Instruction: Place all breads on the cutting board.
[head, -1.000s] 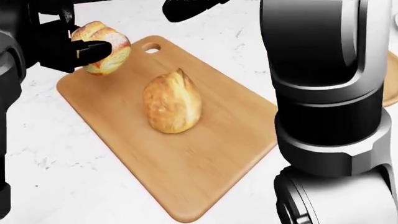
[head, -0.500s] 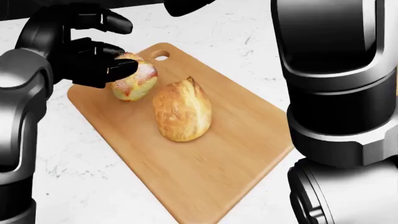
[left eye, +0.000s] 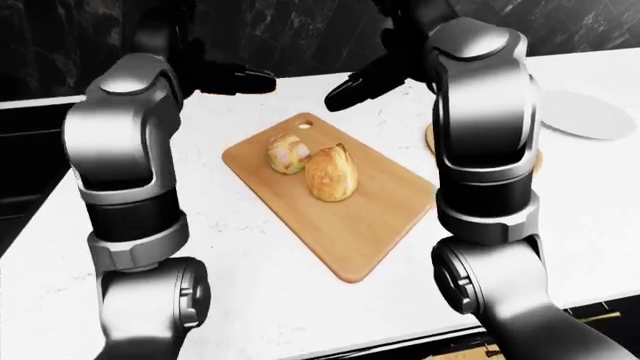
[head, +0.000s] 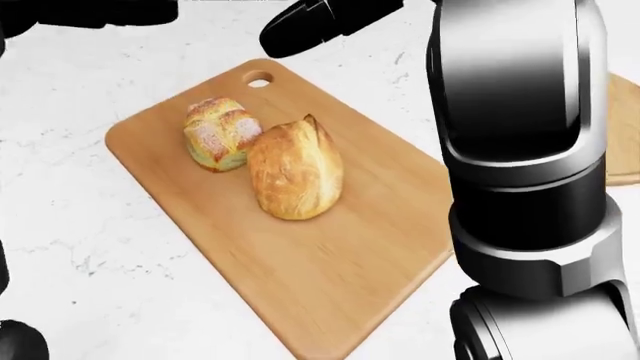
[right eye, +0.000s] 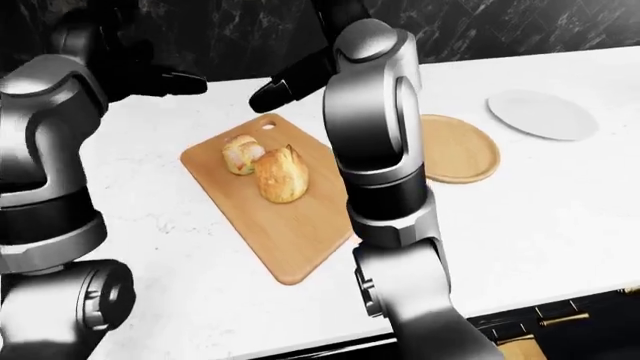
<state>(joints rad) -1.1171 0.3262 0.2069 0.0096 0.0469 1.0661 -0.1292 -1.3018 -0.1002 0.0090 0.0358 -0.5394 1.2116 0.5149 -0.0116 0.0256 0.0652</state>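
Above the cutting board (head: 330, 285) with both breads (head: 295, 176), left fingers (left eye: 245, 77) and right fingers (left eye: 350, 90) spread, empty.

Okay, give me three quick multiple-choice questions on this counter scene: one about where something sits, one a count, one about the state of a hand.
1. Where does the smaller bread roll lie?
A. On the cutting board, near its hole end, against the larger loaf
B. On the white plate
C. On the bare counter

2. How many breads are on the cutting board?
A. One
B. Two
C. Three

3. What is the left hand doing?
A. Gripping the roll
B. Pressing on the board
C. Holding nothing, raised above the counter

Answers: 1 A, the head view shows the roll beside the loaf by the hole; 2 B, only the roll and loaf show; 3 C, its fingers hold nothing.
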